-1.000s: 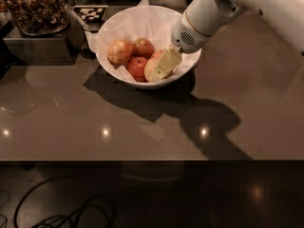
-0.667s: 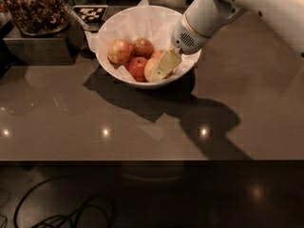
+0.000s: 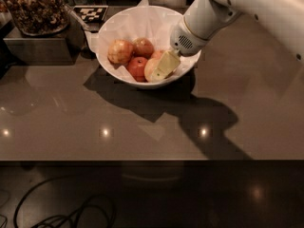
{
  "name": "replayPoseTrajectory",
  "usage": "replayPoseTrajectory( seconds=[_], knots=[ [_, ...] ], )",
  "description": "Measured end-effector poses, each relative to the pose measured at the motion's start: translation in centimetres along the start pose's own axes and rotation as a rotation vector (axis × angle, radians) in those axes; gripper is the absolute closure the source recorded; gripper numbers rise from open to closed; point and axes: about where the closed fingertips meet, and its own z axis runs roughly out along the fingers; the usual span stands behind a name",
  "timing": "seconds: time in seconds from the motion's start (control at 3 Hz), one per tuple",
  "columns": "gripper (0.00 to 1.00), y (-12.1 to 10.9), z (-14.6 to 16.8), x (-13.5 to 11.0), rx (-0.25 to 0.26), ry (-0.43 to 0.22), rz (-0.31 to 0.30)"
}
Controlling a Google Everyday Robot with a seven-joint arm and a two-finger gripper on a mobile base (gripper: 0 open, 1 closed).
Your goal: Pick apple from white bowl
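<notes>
While I am watching through the one camera, the white bowl is sitting toward the back of the grey-brown counter. It is lined with crumpled white paper and holding what I am counting as five apples. A golden, red-flecked apple is lying at the left and a duller reddish apple is resting just to the right of it. A deep red apple is sitting at the front, and an orange apple is peeking out beside the wrist.

At the far left a glass jar of brown, knobbly snacks is standing on a dark box, with a black-and-white checkered tag just beside it.

The apple I am after – the palest one – is lying at the front right of the bowl, touching the deep red one. The gripper is reaching down into the bowl from the upper right, and its pale tip is lying right across this apple, touching it and covering its right side. I cannot tell how far the gripper is open, nor whether it has hold of anything.

Only a strip of the pale apple's left side is showing – the rest is hiding under the gripper. The white arm is running out of the frame at the top right, the jar is getting cut off at the top left, and dark cables are looping on the dim floor below the counter edge.
</notes>
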Motion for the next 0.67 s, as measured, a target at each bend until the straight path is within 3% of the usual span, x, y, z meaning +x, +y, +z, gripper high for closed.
replayPoseTrajectory(
  seconds=[0.67],
  knots=[
    [0.3, -0.22, 0.81, 0.17, -0.005, 0.017, 0.015]
  ],
)
